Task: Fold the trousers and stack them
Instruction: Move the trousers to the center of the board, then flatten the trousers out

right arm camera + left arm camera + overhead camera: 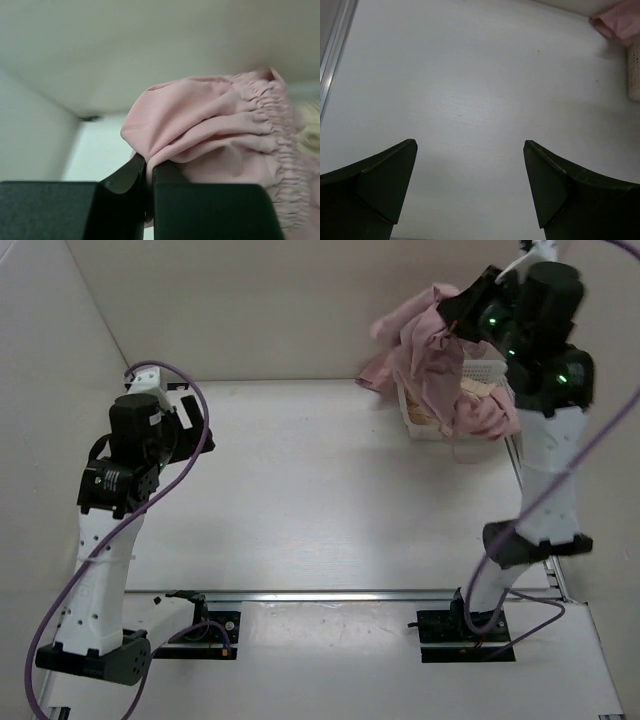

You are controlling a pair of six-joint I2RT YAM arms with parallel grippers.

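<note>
Right wrist view: our right gripper pinched the trousers tight. We held our left gripper wide open above the table.

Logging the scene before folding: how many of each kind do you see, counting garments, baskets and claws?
pink trousers: 1
beige cloth: 1 patch showing
white basket: 1
claws: 2, left claw and right claw
Total: 5

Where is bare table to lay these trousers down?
The table is bare across its middle, from the left arm to the basket and to the near rail. Crowded at the far right corner, where the trousers hang from the jaws of the right arm over the basket.
</note>
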